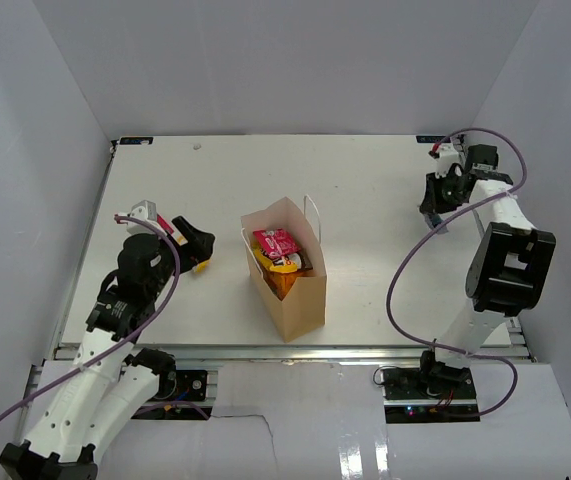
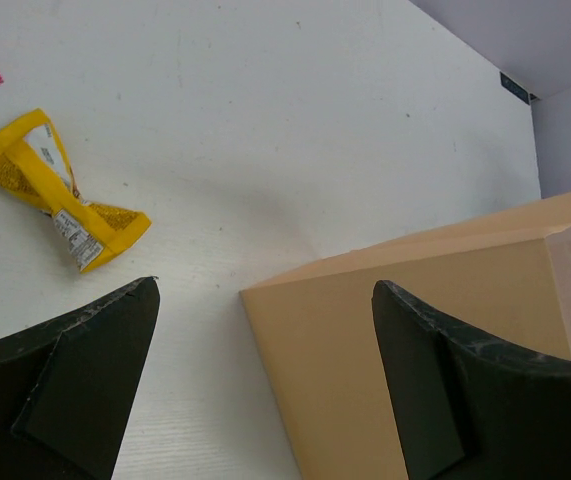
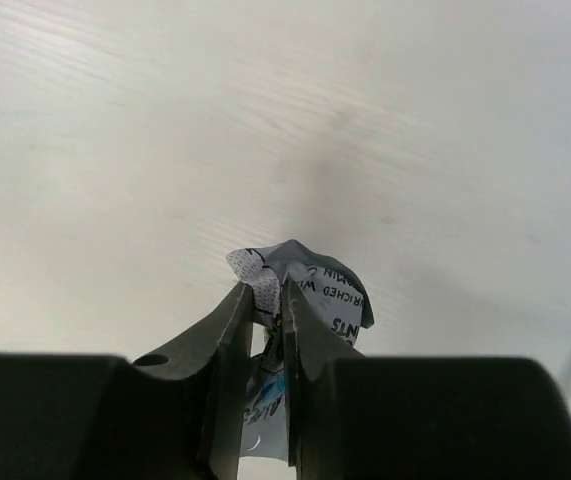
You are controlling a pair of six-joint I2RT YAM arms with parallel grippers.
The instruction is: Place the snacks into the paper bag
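Nearest to the arms, in the middle of the white tabletop [image 1: 385,290], the upright tan kraft paper bag with thin white string handles [image 1: 300,300] stood with its mouth open. It held some snacks already, among them a shiny pink-red pack [image 1: 275,242] that lay high, close to the rim. I judged that a further snack dropped carelessly could land on this pile and slide out over the edge.

Just to the left of the bag, the left end effector [image 1: 193,242] hung released, its jaws wide apart and holding nothing. A twisted yellow foil pack [image 2: 60,195] lay on the tabletop near it, not yet in the bag. The bag looked light, and this end effector was very close to its wall, so a sideways move here could push the bag or tip it over.

Far away on the right, the right end effector [image 3: 268,300] was clenched on a small crumpled silver-white foil packet [image 3: 315,285], a little above the tabletop. The jaws pinched it across its middle. Even such a grip on slippery foil could fail, and the way to the bag was long, so the packet might slip out during the lift or fall short of the mouth.
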